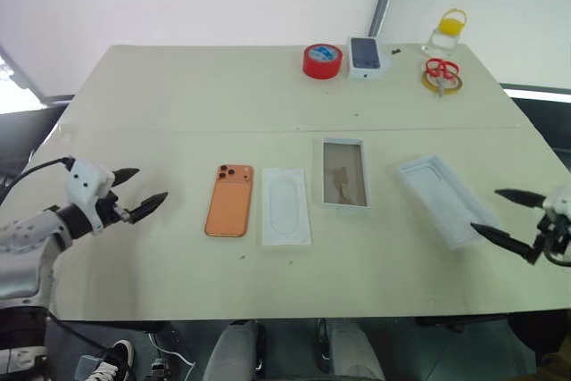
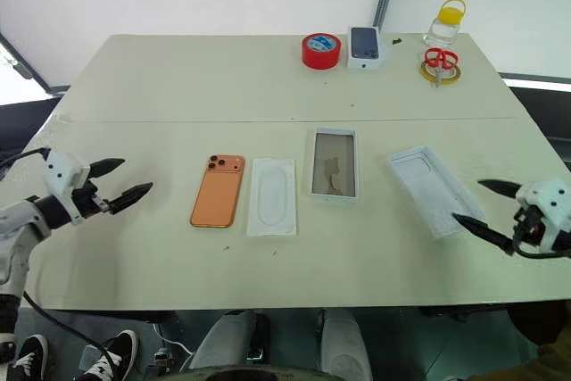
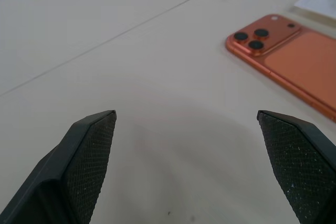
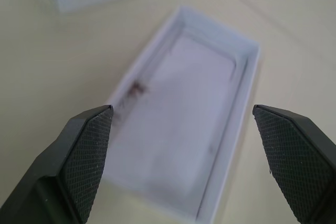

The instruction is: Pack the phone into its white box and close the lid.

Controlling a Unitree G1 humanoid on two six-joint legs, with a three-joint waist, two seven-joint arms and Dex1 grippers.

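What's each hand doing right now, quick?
Left hand: open, holding nothing, near the phone.
Right hand: open, holding nothing, by the lid.

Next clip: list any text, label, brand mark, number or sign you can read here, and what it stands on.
None readable.
Flat orange smartphone: its back shows lenses, no legible mark.
Small dark-topped white box: any print too small.
Red tape roll: inner label too blurred.

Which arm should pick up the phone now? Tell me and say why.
Left. The left gripper is open beside the phone, which lies on the table at the robot's left. The right gripper is open by the lid, beyond the white box.
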